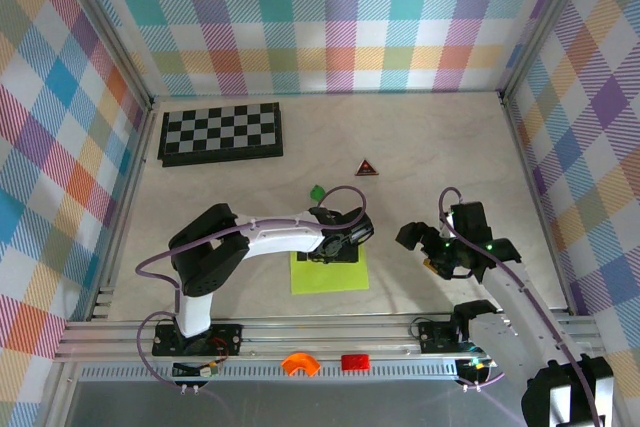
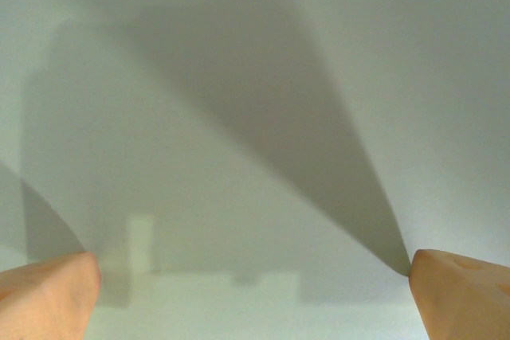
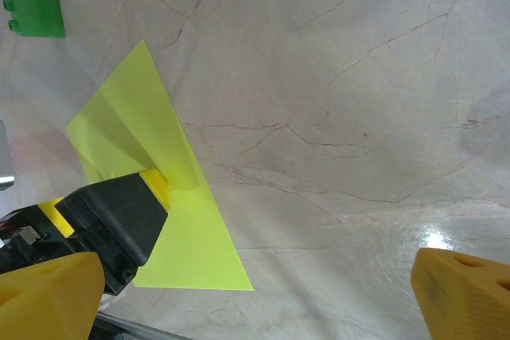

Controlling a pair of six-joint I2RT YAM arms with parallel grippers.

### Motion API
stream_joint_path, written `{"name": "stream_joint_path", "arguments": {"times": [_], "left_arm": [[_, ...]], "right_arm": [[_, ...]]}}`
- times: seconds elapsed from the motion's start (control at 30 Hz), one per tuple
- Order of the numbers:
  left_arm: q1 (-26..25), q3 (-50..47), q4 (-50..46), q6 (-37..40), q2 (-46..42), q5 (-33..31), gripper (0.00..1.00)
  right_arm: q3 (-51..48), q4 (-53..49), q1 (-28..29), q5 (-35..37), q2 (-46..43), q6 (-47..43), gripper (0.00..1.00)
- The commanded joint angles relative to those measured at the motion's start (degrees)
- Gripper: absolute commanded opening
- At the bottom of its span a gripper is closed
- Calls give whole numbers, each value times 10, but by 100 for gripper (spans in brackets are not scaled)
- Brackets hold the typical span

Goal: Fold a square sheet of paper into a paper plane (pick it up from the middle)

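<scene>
Paper sheet (image 1: 330, 279), still unfolded, lies on the worktop (image 1: 250, 197) under my open left end effector (image 2: 255, 292); my right end effector (image 3: 256, 296) hangs open beside it.

Left pincer (image 1: 335, 250) over paper (image 1: 330, 279), green block (image 1: 317, 191) just behind, open table (image 1: 450, 147) to the right

Top external: mounted high above and behind the arm bases (image 1: 197, 330), looking down and forward across the whole table (image 1: 450, 147) to the plaid back wall (image 1: 330, 17). Left wrist: held very close over the lime paper (image 2: 239, 117), facing it between its own fingertips (image 2: 48, 292). Right wrist: farther off, looking obliquely down at the tabletop past its fingertips (image 3: 462, 292); with the top view it shares the paper, the left gripper (image 1: 333, 252) and the green block (image 3: 33, 17)
</scene>
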Motion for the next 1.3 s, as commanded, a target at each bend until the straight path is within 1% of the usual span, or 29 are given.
{"name": "stream_joint_path", "arguments": {"times": [0.0,0.13,0.27,0.5,0.63,0.77,0.9,1.07,1.13,1.17,1.23,1.27], "left_arm": [[-3,34,-59,3,3,5,100],[-3,22,-32,-5,3,17,100],[-3,16,-17,-11,15,43,100],[-6,0,-19,-25,44,46,100],[-11,-23,-12,-28,59,51,98],[-11,-57,9,-36,51,57,96],[-11,-61,12,-33,43,56,95],[-11,-59,23,-25,26,49,87],[-10,-59,31,-21,17,46,78],[-11,-59,35,-20,12,45,76],[-11,-63,49,-16,3,43,65],[-11,-66,60,-13,-2,44,62]], "right_arm": [[4,-7,-4,-7,-10,3,99],[0,-6,-3,-14,-13,8,99],[-6,-8,-4,-12,-21,8,99],[-13,-6,-4,-11,-23,7,99],[-14,-10,-3,-7,-23,4,99],[-12,-13,-3,-2,-23,0,99],[-10,-10,-4,0,-18,2,99],[-7,-11,-3,0,-15,6,99],[-3,-17,-4,3,-18,8,99],[0,-21,-4,5,-20,8,99],[7,-29,-3,8,-24,8,99],[12,-33,-3,9,-26,9,99]]}}
